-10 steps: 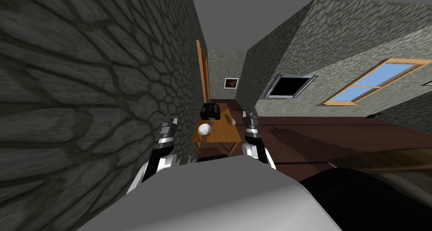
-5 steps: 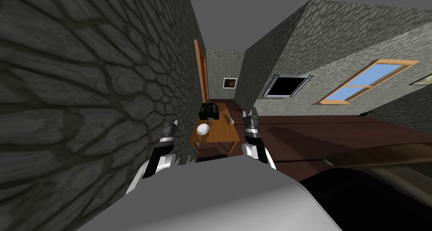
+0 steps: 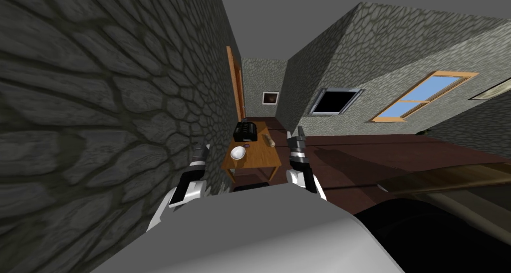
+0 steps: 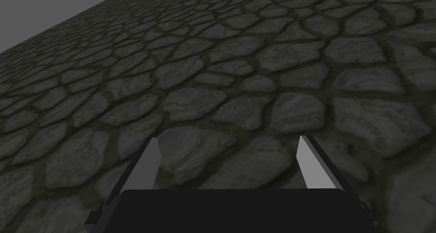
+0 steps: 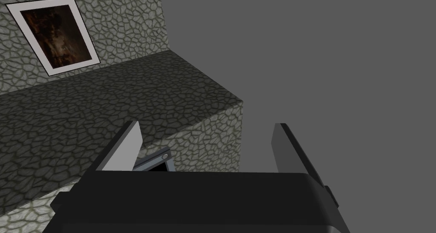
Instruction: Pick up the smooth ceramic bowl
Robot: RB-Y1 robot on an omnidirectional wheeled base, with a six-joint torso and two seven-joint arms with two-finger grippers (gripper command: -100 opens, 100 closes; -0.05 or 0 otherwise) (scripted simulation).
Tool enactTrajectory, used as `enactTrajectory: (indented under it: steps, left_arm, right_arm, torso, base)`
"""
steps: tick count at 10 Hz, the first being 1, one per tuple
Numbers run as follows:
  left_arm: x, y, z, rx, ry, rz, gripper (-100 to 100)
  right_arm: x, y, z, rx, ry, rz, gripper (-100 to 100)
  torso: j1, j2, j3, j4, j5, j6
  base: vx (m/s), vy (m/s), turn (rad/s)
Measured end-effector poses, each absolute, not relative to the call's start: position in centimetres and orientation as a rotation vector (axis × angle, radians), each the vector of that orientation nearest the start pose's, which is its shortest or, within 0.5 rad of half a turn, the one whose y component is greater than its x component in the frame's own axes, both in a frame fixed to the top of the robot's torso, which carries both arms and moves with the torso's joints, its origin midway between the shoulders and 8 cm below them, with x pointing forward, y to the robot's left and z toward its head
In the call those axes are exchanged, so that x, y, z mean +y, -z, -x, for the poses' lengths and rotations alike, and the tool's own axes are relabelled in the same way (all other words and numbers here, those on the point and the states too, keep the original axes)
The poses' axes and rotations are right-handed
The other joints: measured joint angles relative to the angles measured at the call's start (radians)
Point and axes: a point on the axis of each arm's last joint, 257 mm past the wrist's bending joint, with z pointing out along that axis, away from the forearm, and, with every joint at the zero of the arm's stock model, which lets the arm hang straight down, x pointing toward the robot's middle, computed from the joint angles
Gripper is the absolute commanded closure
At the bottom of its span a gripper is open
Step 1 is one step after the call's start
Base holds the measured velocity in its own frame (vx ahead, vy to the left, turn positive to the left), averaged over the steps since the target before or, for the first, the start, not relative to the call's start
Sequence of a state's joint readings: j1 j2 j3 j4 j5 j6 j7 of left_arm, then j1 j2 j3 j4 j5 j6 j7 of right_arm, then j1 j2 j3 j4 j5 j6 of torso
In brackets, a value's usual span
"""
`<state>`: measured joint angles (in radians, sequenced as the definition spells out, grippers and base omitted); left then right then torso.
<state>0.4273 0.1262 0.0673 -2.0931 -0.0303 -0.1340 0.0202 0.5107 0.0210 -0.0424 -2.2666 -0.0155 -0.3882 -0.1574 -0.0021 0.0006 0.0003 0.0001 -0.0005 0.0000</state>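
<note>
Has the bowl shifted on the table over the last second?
No. The white bowl sits at the same spot on the wooden table, just in front of the black machine; the slight shift in the view is my own camera's turn.

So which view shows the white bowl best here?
The head view: the white bowl sits whole on the wooden table, ahead between both arms. The wrist cameras look elsewhere: the open left gripper faces a stone wall, the open right gripper another.
</note>
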Motion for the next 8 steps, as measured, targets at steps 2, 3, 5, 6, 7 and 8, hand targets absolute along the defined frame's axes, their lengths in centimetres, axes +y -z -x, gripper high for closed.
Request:
enactTrajectory:
  steps: [2, 3, 5, 6, 7, 8]
  left_arm:
    - [32.9, 13.1, -42.6, 1.055, 1.046, 0.988, -100]
    - [33.3, 13.7, -42.8, 1.067, 1.032, 1.007, -100]
    - [34.2, 15.1, -43.4, 1.095, 0.998, 1.054, -100]
    - [34.9, 16.2, -43.7, 1.112, 0.976, 1.081, -100]
    - [35.2, 17.0, -43.7, 1.125, 0.961, 1.102, -100]
    - [35.8, 17.9, -43.9, 1.138, 0.941, 1.125, -100]
  right_arm:
    - [-30.4, 0.7, -35.9, 0.617, -1.375, -0.853, 0]
    - [-30.4, 0.7, -35.9, 0.617, -1.375, -0.854, 0]
    - [-30.4, 0.7, -35.9, 0.617, -1.375, -0.854, 0]
    - [-30.4, 0.7, -35.9, 0.617, -1.375, -0.854, 0]
    - [-30.4, 0.7, -35.9, 0.617, -1.375, -0.854, 0]
    - [-30.4, 0.7, -35.9, 0.617, -1.375, -0.854, 0]
  torso:
    - [0.0, 0.0, 0.0, 0.0, 0.0, 0.0]
    - [0.0, 0.0, 0.0, 0.0, 0.0, 0.0]
    - [0.0, -0.001, 0.0, 0.0, 0.0, 0.0]
    - [0.0, 0.0, 0.0, 0.0, 0.0, 0.0]
    - [0.0, 0.0, 0.0, 0.0, 0.0, 0.0]
    - [0.0, 0.0, 0.0, 0.0, 0.0, 0.0]
  base:
    - [-0.004, -0.032, -0.036]
    - [0.001, -0.037, -0.056]
    - [-0.003, -0.035, -0.033]
    - [-0.004, -0.034, -0.023]
    - [-0.002, -0.039, -0.056]
    - [-0.002, -0.033, -0.023]
